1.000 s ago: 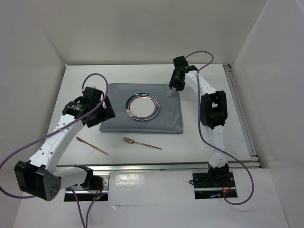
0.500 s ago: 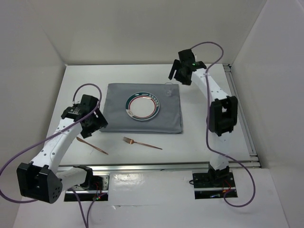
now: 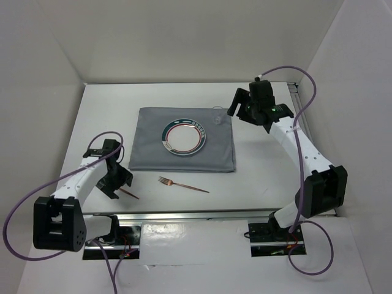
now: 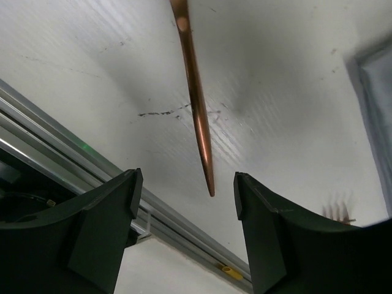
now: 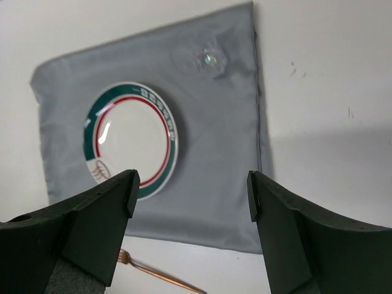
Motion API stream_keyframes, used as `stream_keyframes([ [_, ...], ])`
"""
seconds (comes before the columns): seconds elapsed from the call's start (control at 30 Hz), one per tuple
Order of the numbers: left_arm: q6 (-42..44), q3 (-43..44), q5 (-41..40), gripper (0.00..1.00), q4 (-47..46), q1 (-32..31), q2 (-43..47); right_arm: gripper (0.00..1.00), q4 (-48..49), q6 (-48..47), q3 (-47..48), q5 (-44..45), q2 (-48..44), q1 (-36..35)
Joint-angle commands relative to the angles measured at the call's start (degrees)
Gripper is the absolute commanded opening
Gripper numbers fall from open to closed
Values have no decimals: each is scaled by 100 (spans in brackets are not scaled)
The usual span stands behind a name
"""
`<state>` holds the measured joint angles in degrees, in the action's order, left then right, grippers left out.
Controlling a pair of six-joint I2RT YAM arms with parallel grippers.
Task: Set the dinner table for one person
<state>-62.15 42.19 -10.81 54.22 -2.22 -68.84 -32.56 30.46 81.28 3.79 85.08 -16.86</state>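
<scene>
Visibility stuff first: from the top camera your left gripper (image 3: 114, 179) covers most of the copper knife (image 3: 130, 194), with only one end poking out toward 4 o'clock. On the left wrist cam the knife (image 4: 195, 98) runs off the top edge, so you only get its pointed end. The fork (image 4: 338, 209) there is just a blur at the lower right. The glass (image 3: 218, 116) is clear and barely reads against the grey mat (image 3: 214, 156), sitting at the mat's 1 o'clock corner. The lettering on the plate (image 3: 184, 136) is too small to read.

Your left gripper (image 4: 187, 177) is spread wide and empty, low over the knife tip. Your right gripper (image 3: 236, 108) is up at the mat's 2 o'clock, and the wrist cam shows the right gripper (image 5: 191, 184) wide apart with nothing in it.

The fork (image 3: 182, 184) lies at the mat's 6 o'clock.

The dinner table (image 3: 269, 177) is the matte white top under everything, a bit scuffed, with aluminium rails (image 3: 202, 214) at its 6 and 3 o'clock edges and plain white walls on the other sides.
</scene>
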Motion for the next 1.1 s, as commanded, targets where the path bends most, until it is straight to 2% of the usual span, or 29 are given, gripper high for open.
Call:
stream_keyframes([
  [0.0,-245,-106,158,77,-324,134,-296,83,179,4,-374,-194,-131,-45],
  [0.1,-359,-106,53,75,-481,187,-612,83,179,-48,-489,-195,-254,-45],
  [0.37,-526,-422,167,57,-1123,310,-1306,83,74,-101,-709,-247,-413,8],
  [0.5,-597,-598,298,32,-1299,423,-1518,83,22,-101,-710,-247,-466,8],
  [0.53,-597,-651,299,12,-1300,424,-1518,83,21,-101,-710,-186,-466,8],
  [0.57,-597,-651,299,1,-1143,485,-1519,83,21,-154,-710,-186,-466,8],
  [0.77,-483,86,-395,0,-158,538,-343,83,-93,-154,-657,-133,-519,60],
  [0.8,-387,400,-639,0,-44,538,120,83,-93,-154,-605,-133,-519,60],
  [0.9,509,1008,-862,0,-166,416,642,83,-146,-154,-604,-133,-571,60],
  [0.93,859,1141,-862,0,-453,363,644,83,-146,-154,-604,-133,-571,60],
  [1.0,1555,1613,-862,0,-456,258,469,83,-146,-154,-604,-186,-623,60],
  [1.03,2001,1930,-862,0,-456,74,128,83,-146,-154,-604,-186,-624,60],
  [1.07,2075,1933,-862,0,-325,-23,-92,83,-198,-93,-604,-186,-624,60],
])
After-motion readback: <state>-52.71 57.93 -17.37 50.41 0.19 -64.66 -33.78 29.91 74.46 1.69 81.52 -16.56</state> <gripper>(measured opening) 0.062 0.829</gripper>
